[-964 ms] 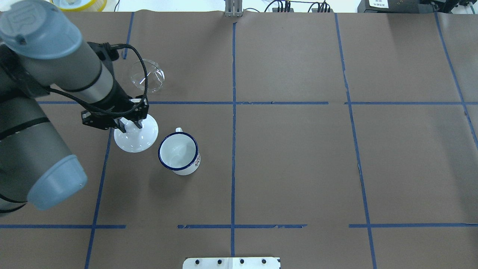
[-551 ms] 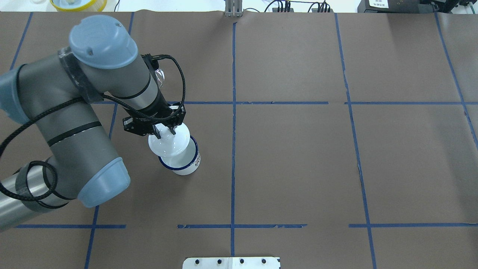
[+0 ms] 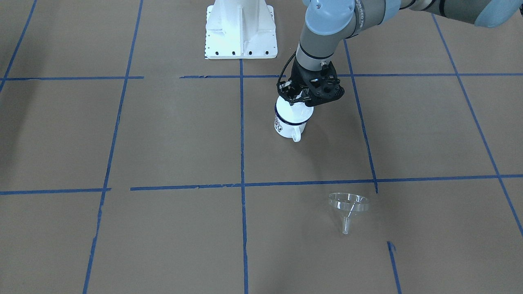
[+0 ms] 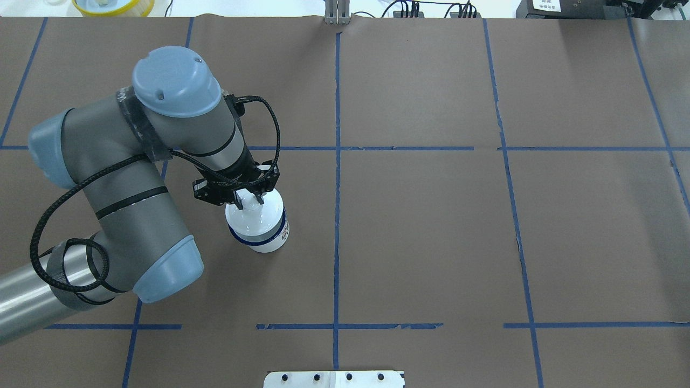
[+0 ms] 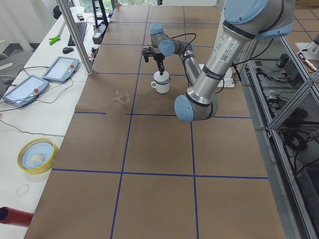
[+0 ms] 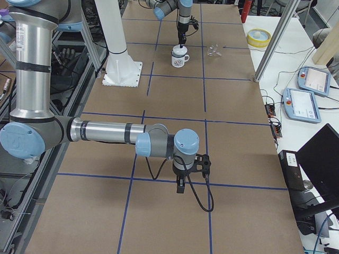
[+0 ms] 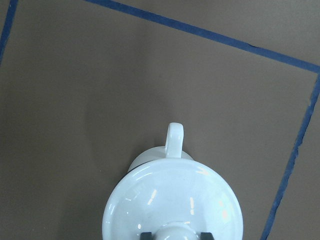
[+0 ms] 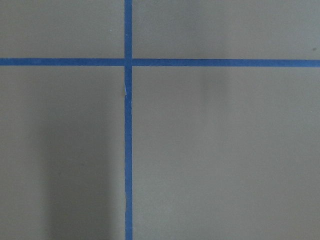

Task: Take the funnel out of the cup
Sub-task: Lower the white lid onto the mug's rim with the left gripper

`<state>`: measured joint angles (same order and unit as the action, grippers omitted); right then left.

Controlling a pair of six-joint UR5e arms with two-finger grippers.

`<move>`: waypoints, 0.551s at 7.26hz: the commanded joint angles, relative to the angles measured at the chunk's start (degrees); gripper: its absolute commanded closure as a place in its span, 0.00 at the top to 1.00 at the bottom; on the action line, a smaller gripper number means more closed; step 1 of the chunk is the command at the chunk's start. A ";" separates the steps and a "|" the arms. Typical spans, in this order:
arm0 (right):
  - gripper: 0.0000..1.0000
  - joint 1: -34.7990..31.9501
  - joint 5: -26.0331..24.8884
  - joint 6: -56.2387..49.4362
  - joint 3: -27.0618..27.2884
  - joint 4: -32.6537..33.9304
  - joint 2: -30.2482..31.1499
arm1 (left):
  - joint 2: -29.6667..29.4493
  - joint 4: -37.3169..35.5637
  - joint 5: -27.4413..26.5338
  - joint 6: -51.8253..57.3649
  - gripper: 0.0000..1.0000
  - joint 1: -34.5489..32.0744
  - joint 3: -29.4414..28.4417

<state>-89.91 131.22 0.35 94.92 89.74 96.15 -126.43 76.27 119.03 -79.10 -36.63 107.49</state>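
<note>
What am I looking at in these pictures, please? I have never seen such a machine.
These are two robot arms at a table covered with brown paper and blue tape lines. One camera looks down from behind the robot, one faces it, two stand at the table's ends, and one sits on each wrist. The left gripper is shut on the knob of a white lid, held over the mouth of the cup; whether it touches the rim is unclear. The clear funnel lies on the table, apart from the cup. The right gripper hangs over bare paper, far from these things.
</note>
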 commanded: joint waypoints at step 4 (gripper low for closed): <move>1.00 0.00 0.00 0.00 0.00 0.00 0.00 | 0.13 0.02 0.24 0.00 0.00 0.50 -0.17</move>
<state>-89.91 131.22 0.35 94.92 89.74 96.15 -126.33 76.29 119.22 -79.10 -36.26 107.38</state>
